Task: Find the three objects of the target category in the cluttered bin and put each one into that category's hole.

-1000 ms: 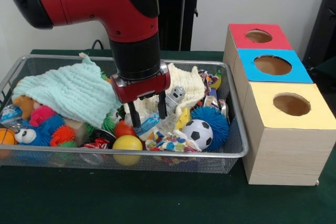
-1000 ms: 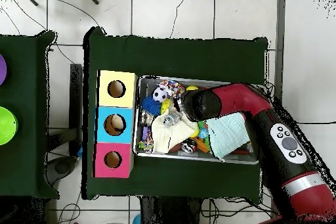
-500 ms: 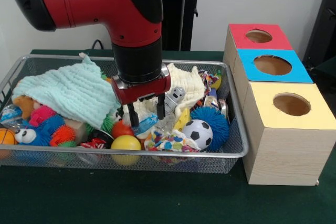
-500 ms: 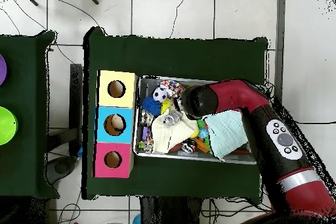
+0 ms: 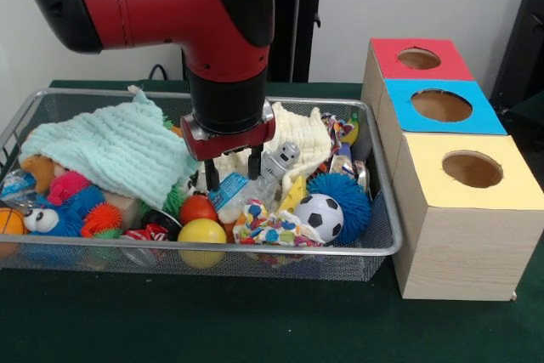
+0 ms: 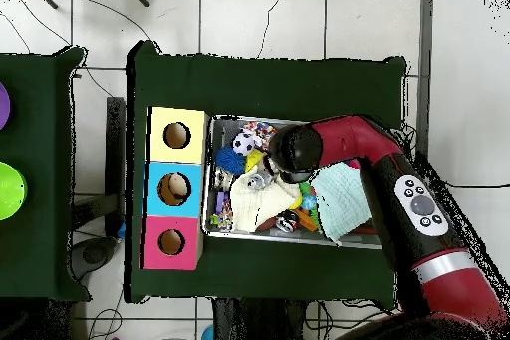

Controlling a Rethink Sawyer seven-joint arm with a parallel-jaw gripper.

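Note:
The silver wire-mesh bin point(image 5: 212, 246) is full of toys and cloths; in the overhead view its rim point(image 6: 269, 237) lies right of the boxes. My gripper point(image 5: 232, 172) hangs over the bin's middle, fingers apart, just above a clear bottle with a blue label point(image 5: 231, 193). A small grey robot figure point(image 5: 279, 161) stands right of the fingers. Three wooden boxes with round holes stand beside the bin: red point(image 5: 416, 59), blue point(image 5: 440, 106), yellow point(image 5: 472, 169). In the overhead view the arm's wrist point(image 6: 294, 149) hides the gripper.
In the bin: a mint cloth point(image 5: 110, 150), a cream cloth point(image 5: 302, 133), a soccer ball point(image 5: 320, 216), a blue spiky ball point(image 5: 350, 195), a yellow ball point(image 5: 204, 234), a red ball point(image 5: 197, 208), a blue plush point(image 5: 59, 214). The boxes stand close to the bin's side.
The gripper has kept its height and shifted slightly left in the front view. The bottle with the blue label now shows more under the fingers.

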